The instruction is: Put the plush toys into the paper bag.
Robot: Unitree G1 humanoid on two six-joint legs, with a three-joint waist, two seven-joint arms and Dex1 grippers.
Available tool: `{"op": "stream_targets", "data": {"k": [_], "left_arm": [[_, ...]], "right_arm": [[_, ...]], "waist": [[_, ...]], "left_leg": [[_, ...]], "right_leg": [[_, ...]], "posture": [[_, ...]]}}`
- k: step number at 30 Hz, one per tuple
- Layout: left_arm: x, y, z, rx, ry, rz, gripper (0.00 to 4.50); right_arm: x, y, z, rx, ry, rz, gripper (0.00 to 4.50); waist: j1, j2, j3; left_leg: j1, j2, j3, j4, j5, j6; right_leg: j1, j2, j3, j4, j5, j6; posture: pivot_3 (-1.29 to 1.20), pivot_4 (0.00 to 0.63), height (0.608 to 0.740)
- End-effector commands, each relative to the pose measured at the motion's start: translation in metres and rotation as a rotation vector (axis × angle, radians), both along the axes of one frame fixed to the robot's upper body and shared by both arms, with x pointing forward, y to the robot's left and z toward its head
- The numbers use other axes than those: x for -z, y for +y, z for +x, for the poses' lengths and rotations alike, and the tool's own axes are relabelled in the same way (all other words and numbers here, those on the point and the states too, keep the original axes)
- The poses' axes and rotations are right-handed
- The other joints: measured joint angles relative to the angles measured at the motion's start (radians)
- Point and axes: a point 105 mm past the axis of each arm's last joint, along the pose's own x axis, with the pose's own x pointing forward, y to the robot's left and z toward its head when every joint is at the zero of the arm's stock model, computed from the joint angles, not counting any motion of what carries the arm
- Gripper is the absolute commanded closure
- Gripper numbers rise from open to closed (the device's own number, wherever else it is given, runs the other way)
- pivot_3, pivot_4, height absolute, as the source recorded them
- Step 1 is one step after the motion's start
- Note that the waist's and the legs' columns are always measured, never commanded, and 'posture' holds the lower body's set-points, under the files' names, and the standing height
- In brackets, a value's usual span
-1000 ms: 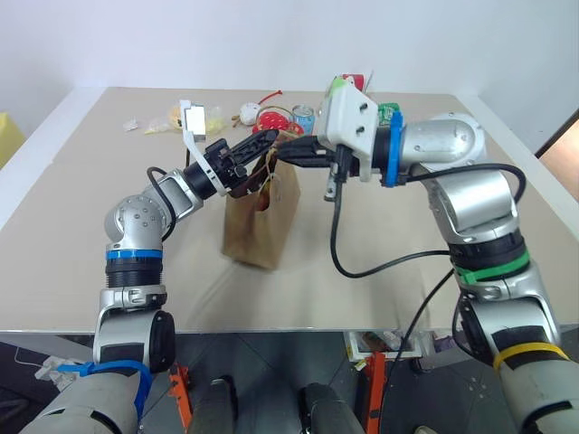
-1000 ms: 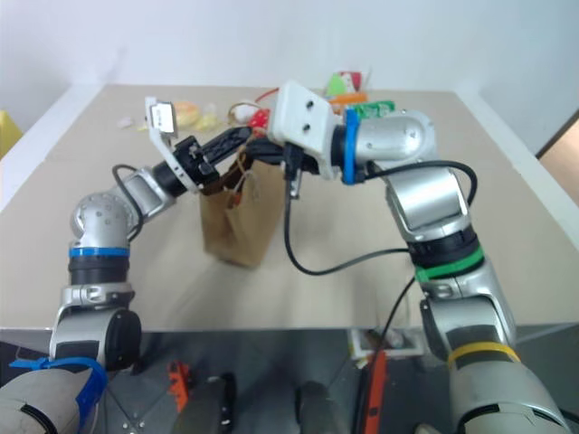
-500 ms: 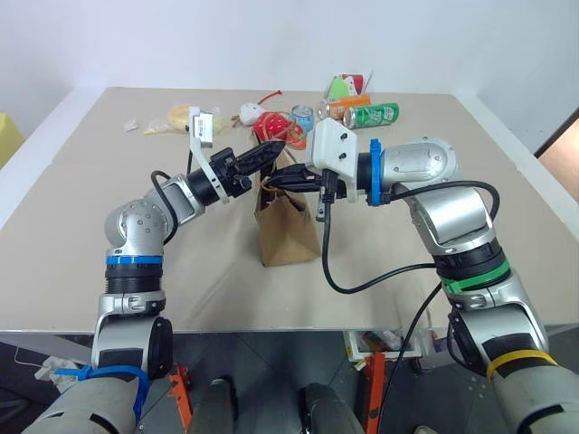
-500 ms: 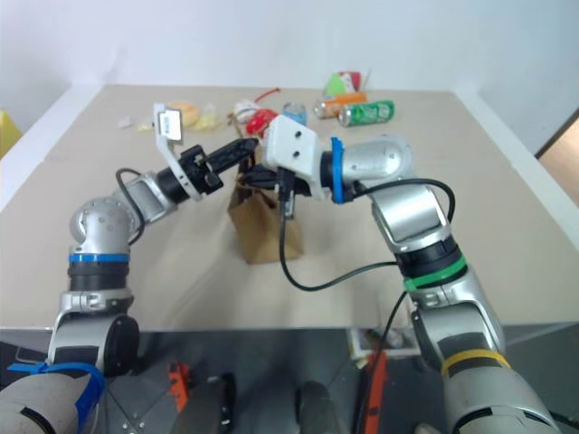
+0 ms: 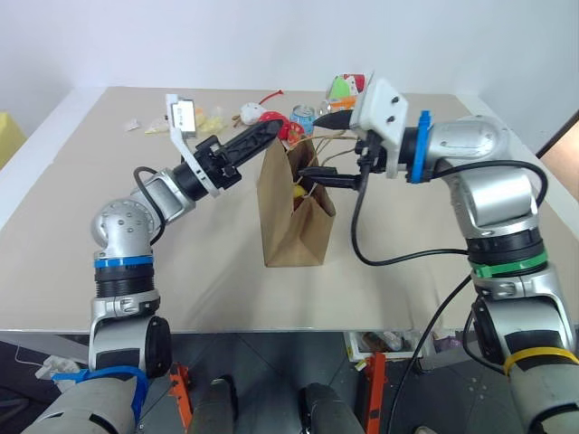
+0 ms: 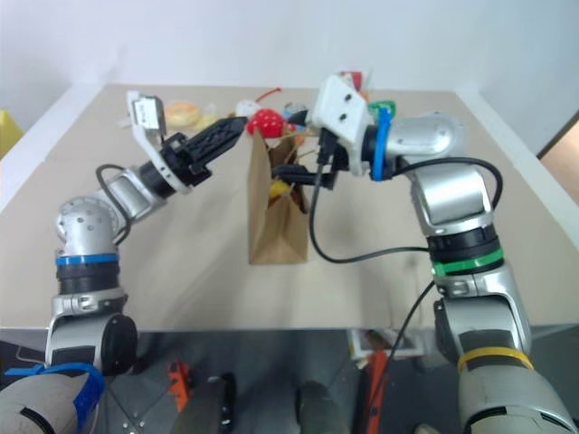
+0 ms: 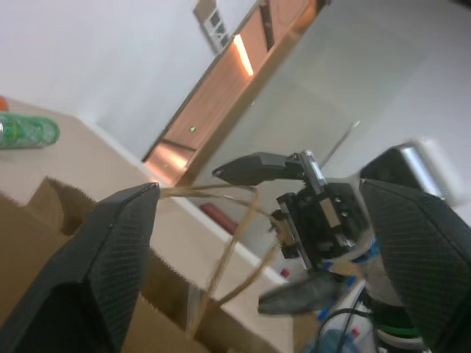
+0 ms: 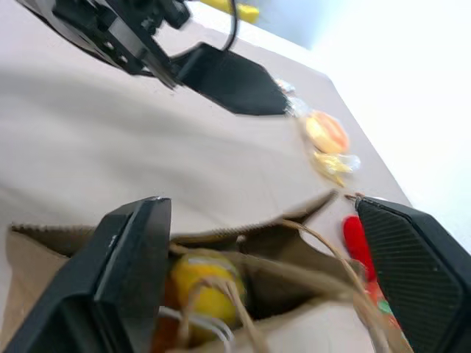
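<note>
The left claw (image 5: 268, 132) has its two black fingers spread wide apart and holds nothing. It hangs in the air just beside the top of the paper bag (image 5: 291, 221), on the bag's left side. The right claw (image 5: 336, 145) is spread wide too, with one finger up high and one finger low. It holds nothing. It sits at the bag's top on the right side, and the thin tan cord handles (image 5: 327, 161) run between its fingers.

The paper bag stands upright on the desk (image 5: 416, 271), with its mouth open. Inside the bag is a yellow plush toy (image 8: 207, 287). You can see it through the open top. The brown monkey cannot be made out in the bag.

Behind the bag, at the far side of the desk, lie a red strawberry plush (image 6: 266, 121), a small white round toy (image 5: 251, 113), a small tin can (image 5: 303, 118) and some yellow snack packets (image 5: 210, 118). A green can (image 7: 28, 131) lies on its side back there as well.
</note>
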Motion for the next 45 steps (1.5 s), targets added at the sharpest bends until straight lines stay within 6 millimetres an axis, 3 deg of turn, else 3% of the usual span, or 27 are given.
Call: {"op": "stream_targets", "data": {"k": [1, 7, 11, 16, 20, 23, 25, 27, 33, 45], "left_arm": [[-0.014, 0.009, -0.025, 0.058, -0.099, 0.025, 0.00], [-0.004, 0.008, -0.063, 0.142, -0.273, 0.227, 0.00], [0.034, 0.008, -0.075, 0.156, -0.404, 0.501, 0.00], [0.049, 0.024, -0.068, 0.087, -0.402, 0.551, 0.00], [0.051, 0.029, -0.066, 0.061, -0.377, 0.538, 0.00], [0.053, 0.031, -0.065, 0.045, -0.361, 0.528, 0.00], [0.054, 0.031, -0.064, 0.039, -0.353, 0.521, 0.00], [0.053, 0.031, -0.063, 0.029, -0.344, 0.511, 0.00], [0.061, 0.033, -0.063, 0.008, -0.323, 0.522, 0.00], [0.061, 0.025, -0.060, -0.007, -0.322, 0.498, 0.00]], "right_arm": [[-0.029, -0.018, -0.013, -0.014, -0.061, 0.033, 0.06], [-0.043, -0.042, -0.020, -0.032, 0.021, 0.171, 0.06], [-0.024, -0.073, -0.015, 0.075, 0.099, 0.136, 0.06], [0.007, -0.114, -0.008, 0.277, 0.156, 0.018, 0.06], [0.044, -0.121, -0.009, 0.323, 0.224, -0.080, 1.74], [0.077, -0.111, -0.011, 0.302, 0.292, -0.117, 2.89], [0.086, -0.102, -0.012, 0.279, 0.316, -0.107, 3.82], [0.093, -0.090, -0.016, 0.230, 0.344, -0.093, 4.43], [0.115, -0.063, -0.013, 0.181, 0.370, -0.106, 4.43], [0.102, 0.000, -0.012, -0.005, 0.342, -0.078, 4.43]], "waist": [[-0.001, 0.000, 0.000], [-0.007, 0.000, 0.000], [-0.006, 0.000, 0.000], [-0.001, 0.000, 0.000], [-0.005, 0.000, 0.000], [-0.007, 0.000, 0.000], [-0.008, 0.000, 0.000], [-0.009, 0.001, 0.000], [-0.008, 0.000, 0.000], [-0.008, 0.000, 0.000]], "left_leg": [[0.000, 0.000, 0.000, 0.000, 0.000, 0.000], [0.000, 0.000, 0.000, -0.001, 0.000, 0.000], [0.001, 0.000, 0.001, -0.001, 0.000, 0.000], [0.001, -0.001, 0.004, 0.000, 0.000, -0.001], [0.001, 0.000, 0.006, 0.000, 0.000, 0.000], [0.001, 0.000, 0.006, 0.000, 0.000, 0.000], [0.001, 0.000, 0.006, 0.000, 0.000, 0.000], [0.001, 0.000, 0.006, 0.000, 0.000, 0.000], [0.001, 0.000, 0.006, 0.001, 0.000, 0.000], [0.001, 0.000, 0.005, 0.002, 0.000, 0.001]], "right_leg": [[0.000, 0.000, 0.000, 0.000, 0.000, 0.000], [0.000, 0.000, 0.000, 0.000, 0.000, -0.001], [0.001, -0.001, 0.000, 0.000, -0.002, -0.005], [-0.001, -0.004, 0.000, 0.000, -0.004, -0.008], [-0.001, -0.004, 0.001, 0.000, -0.004, -0.007], [-0.001, -0.004, 0.001, 0.000, -0.004, -0.007], [-0.001, -0.003, 0.001, 0.000, -0.004, -0.005], [-0.002, -0.003, 0.002, 0.000, -0.003, -0.003], [0.000, -0.003, 0.002, 0.000, -0.003, -0.003], [0.000, -0.003, 0.002, 0.000, -0.002, -0.003]], "posture": [[0.00, 0.150, 0.740], [0.00, 0.150, 0.740], [0.00, 0.150, 0.740], [0.00, 0.150, 0.740], [0.00, 0.150, 0.740], [0.00, 0.150, 0.740], [0.00, 0.150, 0.740], [0.00, 0.150, 0.740], [0.00, 0.150, 0.740], [0.00, 0.150, 0.740]]}}
